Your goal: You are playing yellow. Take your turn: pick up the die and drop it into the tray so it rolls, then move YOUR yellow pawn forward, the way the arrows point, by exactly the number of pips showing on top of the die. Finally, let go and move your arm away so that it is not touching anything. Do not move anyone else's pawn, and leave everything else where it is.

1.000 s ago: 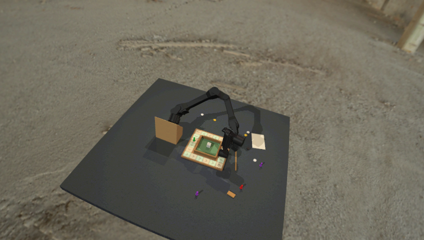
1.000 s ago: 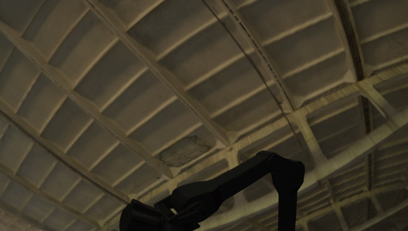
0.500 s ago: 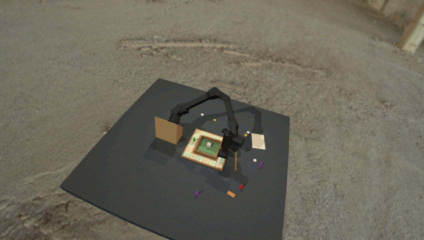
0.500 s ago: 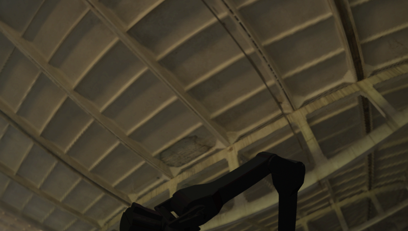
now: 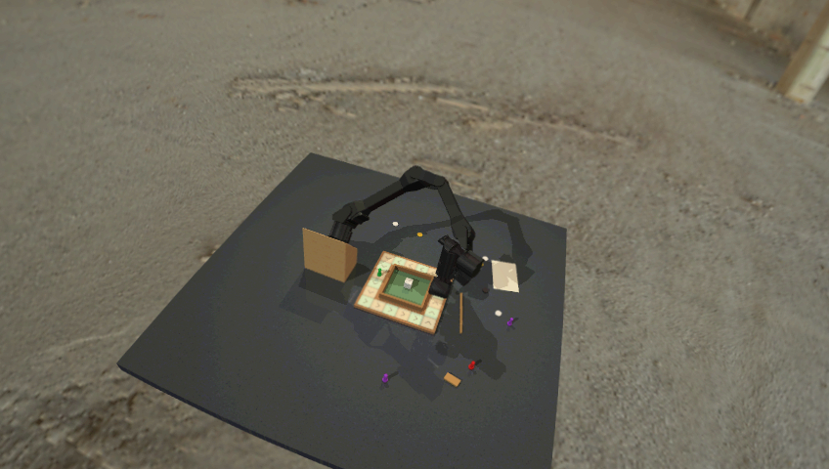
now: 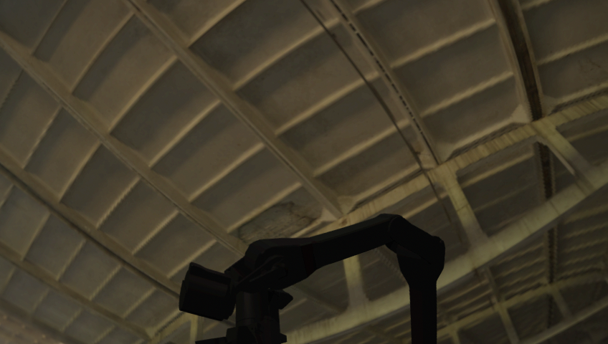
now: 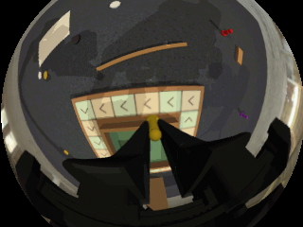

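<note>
My gripper [image 5: 439, 288] [image 7: 153, 124] is shut on the yellow pawn [image 7: 154, 131] at the board's edge row nearest the thin stick. The pawn's head and body show between the fingertips in the wrist view; the gripper hides it in the top view. Whether its base touches the square cannot be told. The board [image 5: 377, 305] [image 7: 124, 105] has pale green and peach squares with arrows around a wooden tray [image 5: 403, 302] [image 7: 114, 124]. The white die [image 5: 408, 283] lies in the tray; its pips are too small to read. A green pawn [image 5: 378, 272] stands on the board's far-left side.
A thin stick [image 5: 460, 314] [image 7: 142, 51] lies beside the board. A tan box [image 5: 326, 255] [image 7: 158, 194] stands near the arm's base. A red pawn [image 5: 471, 365] [image 7: 227, 32], purple pawns [image 5: 509, 320] [image 5: 384, 378], a small block [image 5: 452, 379] [image 7: 240, 56] and a cream card [image 5: 504, 276] [image 7: 53, 40] lie farther out.
</note>
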You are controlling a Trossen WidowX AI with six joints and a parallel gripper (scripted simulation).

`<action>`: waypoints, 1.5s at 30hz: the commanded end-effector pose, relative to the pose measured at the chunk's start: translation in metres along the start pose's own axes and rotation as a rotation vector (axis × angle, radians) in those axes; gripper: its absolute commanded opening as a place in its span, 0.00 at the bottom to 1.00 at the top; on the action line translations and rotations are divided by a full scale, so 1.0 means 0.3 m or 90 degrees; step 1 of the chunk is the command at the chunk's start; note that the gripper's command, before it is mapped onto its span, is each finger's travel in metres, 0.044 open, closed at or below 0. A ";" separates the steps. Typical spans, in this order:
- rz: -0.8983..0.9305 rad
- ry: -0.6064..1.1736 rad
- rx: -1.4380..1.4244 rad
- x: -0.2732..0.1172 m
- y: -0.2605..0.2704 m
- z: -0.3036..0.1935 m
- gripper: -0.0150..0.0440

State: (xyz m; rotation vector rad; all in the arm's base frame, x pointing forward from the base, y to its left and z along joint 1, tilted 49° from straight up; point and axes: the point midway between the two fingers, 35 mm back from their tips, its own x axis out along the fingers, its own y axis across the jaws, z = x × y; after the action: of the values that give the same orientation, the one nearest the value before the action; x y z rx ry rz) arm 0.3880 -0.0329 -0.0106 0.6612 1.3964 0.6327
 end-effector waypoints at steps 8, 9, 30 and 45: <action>-0.002 -0.004 -0.008 -0.199 0.011 -0.013 0.25; -0.002 -0.004 -0.008 -0.197 0.014 -0.012 0.25; 0.003 -0.005 -0.008 0.049 0.446 0.009 0.25; 0.005 -0.004 -0.008 0.173 0.462 0.006 0.25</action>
State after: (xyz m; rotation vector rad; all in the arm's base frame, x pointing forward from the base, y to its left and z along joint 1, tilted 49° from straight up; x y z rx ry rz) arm 0.3939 0.0906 0.0657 0.6488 1.3733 0.6451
